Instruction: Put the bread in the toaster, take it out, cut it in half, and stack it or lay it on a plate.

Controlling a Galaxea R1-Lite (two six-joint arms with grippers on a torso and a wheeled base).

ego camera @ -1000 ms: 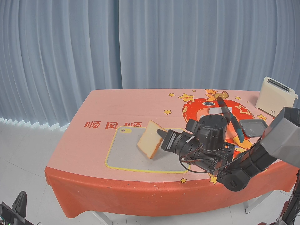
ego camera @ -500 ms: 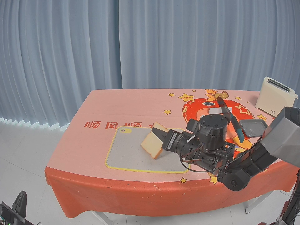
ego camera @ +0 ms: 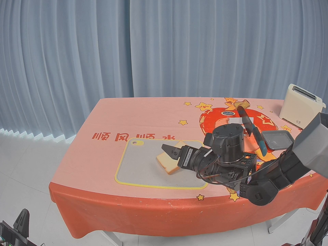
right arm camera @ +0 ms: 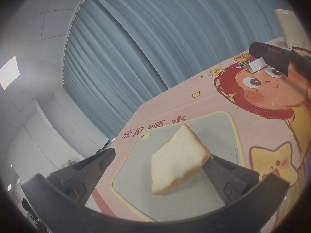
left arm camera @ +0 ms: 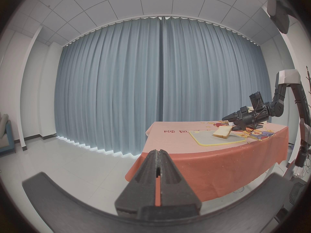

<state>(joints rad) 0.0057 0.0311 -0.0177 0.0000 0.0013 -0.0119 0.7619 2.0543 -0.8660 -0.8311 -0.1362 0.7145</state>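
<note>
A slice of bread (ego camera: 167,160) (right arm camera: 176,159) (left arm camera: 223,132) lies tilted on the grey cutting board (ego camera: 140,164) (right arm camera: 207,194), one edge propped on a finger (right arm camera: 226,175). My right gripper (ego camera: 171,155) (right arm camera: 160,156) is open around it, its fingers wide apart and low over the board. The white toaster (ego camera: 300,108) (right arm camera: 291,26) stands at the table's far right corner. A knife (ego camera: 253,131) (right arm camera: 269,54) with a black blade and teal handle rests against the grey plate (ego camera: 278,139). My left gripper (left arm camera: 156,178) hangs shut well short of the table, beyond its left side.
The yellow-rimmed board sits near the front edge of the orange tablecloth (ego camera: 136,117). A blue curtain hangs behind the table. The table's left part holds no objects.
The right gripper came down and opened; the bread, held up on edge before, has dropped to lie almost flat on the board. The left arm has not moved.
</note>
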